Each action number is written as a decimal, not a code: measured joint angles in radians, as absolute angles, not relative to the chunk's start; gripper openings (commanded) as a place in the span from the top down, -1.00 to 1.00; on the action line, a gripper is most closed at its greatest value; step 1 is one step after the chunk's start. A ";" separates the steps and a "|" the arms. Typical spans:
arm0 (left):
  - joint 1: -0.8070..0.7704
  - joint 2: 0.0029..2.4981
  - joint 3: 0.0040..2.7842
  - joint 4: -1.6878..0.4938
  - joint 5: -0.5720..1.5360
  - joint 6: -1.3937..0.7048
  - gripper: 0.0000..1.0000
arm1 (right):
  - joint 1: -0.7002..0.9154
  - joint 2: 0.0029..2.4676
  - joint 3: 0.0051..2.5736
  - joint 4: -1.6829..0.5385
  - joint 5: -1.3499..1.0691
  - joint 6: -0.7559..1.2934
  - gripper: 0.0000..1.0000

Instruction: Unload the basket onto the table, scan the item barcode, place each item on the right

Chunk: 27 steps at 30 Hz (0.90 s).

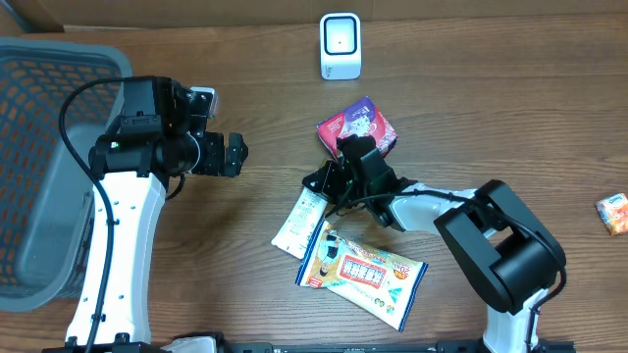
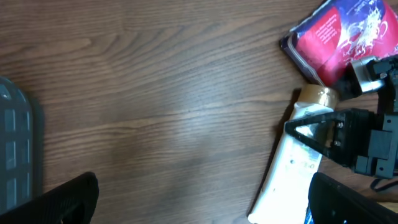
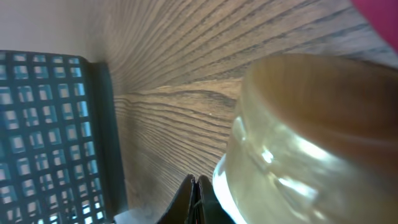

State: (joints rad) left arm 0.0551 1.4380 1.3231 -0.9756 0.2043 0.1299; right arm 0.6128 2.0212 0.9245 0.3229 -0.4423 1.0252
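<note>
The right tool (image 1: 319, 184) is fully closed, resting beside the cap end of the tube (image 1: 300, 222), which lies flat on the counter (image 1: 471, 108). The left tool (image 1: 234, 155) hovers wide open, gripping nothing.

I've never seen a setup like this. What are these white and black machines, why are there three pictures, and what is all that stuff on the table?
They are two robot arms at a wooden table, each ending in a two-finger gripper. One picture looks down from above; the other two come from cameras on the wrists. The left gripper is open and empty. The right gripper is shut beside a white tube with a tan cap; whether it grips it, I cannot tell. Also there: a red packet, a colourful snack bag, a small white scanner, a grey basket and an orange packet.
</note>
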 measured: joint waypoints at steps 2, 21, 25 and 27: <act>0.055 1.438 1.323 -0.983 0.204 0.130 -1.00 | 0.613 2.027 0.912 0.362 -0.450 1.027 0.92; 0.055 1.438 1.323 -0.970 0.186 0.113 -0.99 | 0.606 1.734 0.822 0.237 -0.453 0.763 -0.98; 0.055 1.438 1.323 -0.959 0.185 0.104 -1.00 | 0.580 1.546 0.823 0.129 -0.432 0.743 -1.00; 0.055 1.438 1.323 -0.957 0.185 0.104 -0.99 | 0.560 1.474 0.828 0.011 -0.413 0.737 -1.00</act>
